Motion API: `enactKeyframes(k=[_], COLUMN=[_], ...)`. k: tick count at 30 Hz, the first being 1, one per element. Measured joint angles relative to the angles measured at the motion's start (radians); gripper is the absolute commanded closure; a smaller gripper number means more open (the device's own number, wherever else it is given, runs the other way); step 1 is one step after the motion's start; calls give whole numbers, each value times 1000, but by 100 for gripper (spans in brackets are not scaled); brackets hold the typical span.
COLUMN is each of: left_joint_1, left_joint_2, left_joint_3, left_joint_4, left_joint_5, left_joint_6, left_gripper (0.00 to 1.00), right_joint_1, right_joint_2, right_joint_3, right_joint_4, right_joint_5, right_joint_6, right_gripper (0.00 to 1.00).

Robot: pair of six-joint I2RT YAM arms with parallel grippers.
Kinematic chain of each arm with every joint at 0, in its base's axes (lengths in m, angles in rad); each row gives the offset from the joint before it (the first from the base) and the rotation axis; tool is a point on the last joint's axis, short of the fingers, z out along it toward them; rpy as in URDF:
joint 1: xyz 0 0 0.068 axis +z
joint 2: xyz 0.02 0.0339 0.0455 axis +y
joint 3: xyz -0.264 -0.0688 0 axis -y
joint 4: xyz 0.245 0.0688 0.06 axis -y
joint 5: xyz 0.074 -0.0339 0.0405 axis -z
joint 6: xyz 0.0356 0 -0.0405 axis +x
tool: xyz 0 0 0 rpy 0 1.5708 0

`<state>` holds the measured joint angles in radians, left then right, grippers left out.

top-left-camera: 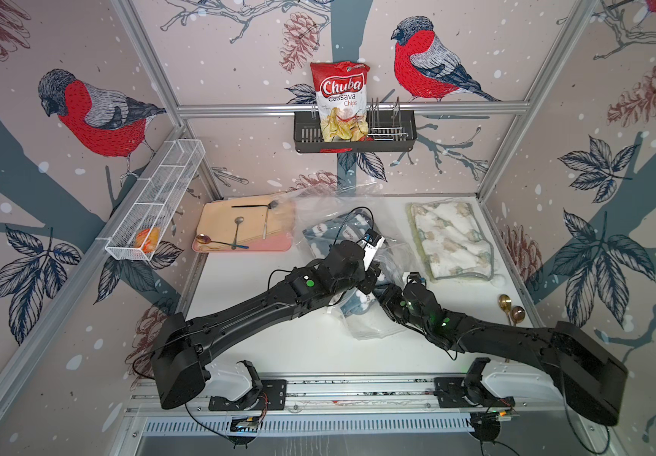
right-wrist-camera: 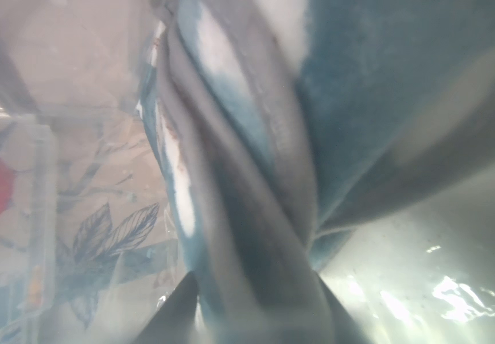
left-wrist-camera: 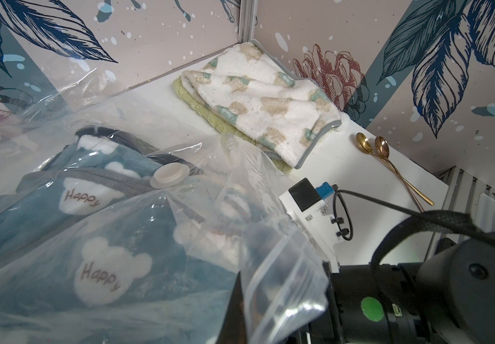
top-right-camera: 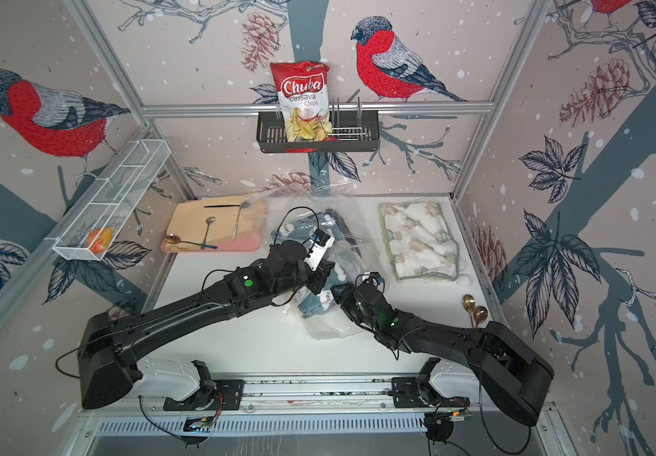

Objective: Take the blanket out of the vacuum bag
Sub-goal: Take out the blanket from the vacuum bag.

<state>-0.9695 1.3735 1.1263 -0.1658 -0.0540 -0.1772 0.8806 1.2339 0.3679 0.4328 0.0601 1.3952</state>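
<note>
One wire basket (top-left-camera: 152, 205) hung on the left wall, and just right of it a pink tray (top-left-camera: 275, 246) carrying spoons sat at the back of the white surface (top-left-camera: 279, 339). Behind the middle, a red chips bag (top-left-camera: 340, 100) stood in a black rack (top-left-camera: 397, 134) on the back wall.

The vacuum bag (top-left-camera: 358, 209) lay crumpled in the middle of the surface, its round white cap (left-wrist-camera: 170, 175) facing up. The blue blanket (left-wrist-camera: 46, 193), printed with white "Happy" bears, lay inside it.

The left tool (top-left-camera: 371, 276) was closed, pinching the bag's zip edge. The right tool (right-wrist-camera: 258, 303) reached into the bag's mouth. Its fingers stood apart with a fold of blanket between them, but the blur left it unclear whether they gripped it.

Further right, a folded cream cloth (top-left-camera: 452, 237) lay just beside the bag. Two gold spoons (top-left-camera: 510, 308) rested near the surface's right edge.
</note>
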Motion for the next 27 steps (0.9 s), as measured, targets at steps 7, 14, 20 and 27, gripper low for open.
enactKeyframes(k=[7,14,20,27], left_joint_1=[0,0,0,0], left_joint_2=[3,5,5,4], left_joint_3=[0,0,0,0], left_joint_4=[0,-1,0,0], left_joint_5=[2,3,6,6], left_joint_6=[-3,-3,-7,-8], left_gripper=[100,100,100,100], right_joint_1=[-12,-10,2,14], right_joint_2=[56,129,131,92], right_joint_3=[-16,-11,-5,36], right_joint_4=[12,83,134,117], right_joint_5=[-18,-21,8,35], right_joint_6=[17,17,13,-12], right_gripper=[21,29,54,75])
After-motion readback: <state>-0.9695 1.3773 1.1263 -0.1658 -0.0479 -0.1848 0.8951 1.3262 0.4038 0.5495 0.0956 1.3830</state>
